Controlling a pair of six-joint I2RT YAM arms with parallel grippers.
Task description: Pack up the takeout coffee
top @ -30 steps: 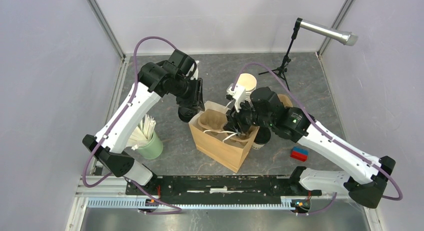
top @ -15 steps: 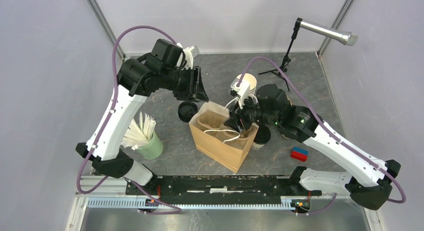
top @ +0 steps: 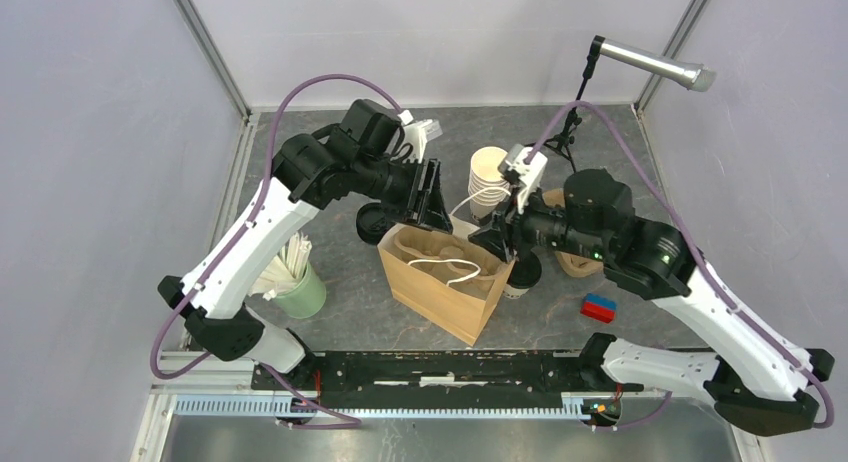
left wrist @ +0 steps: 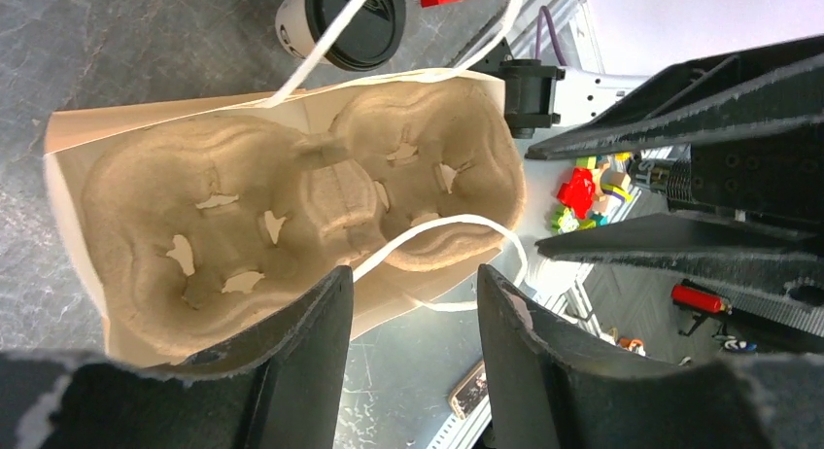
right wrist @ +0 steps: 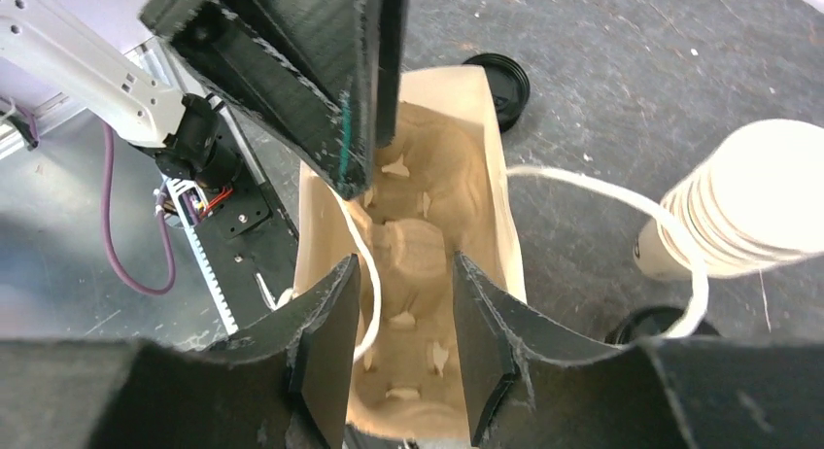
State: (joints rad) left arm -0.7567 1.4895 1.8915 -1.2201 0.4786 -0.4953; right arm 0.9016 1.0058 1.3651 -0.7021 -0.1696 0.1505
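Grey worktop, brown paper bag in the middle, pulp cup carrier sitting inside. Left pincer and right pincer both hover over it, spread open, gripping nothing. One takeout coffee stands just beside the bag's right side, and a stack of loose black lids is by its far left corner.

Cup print: dark marks on the side, too small to read
Other text: none legible

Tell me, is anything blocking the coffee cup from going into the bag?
Yes. A white handle loop lies across the bag's opening, over the cup tray inside. The left gripper and right gripper, both open, hang above it too.
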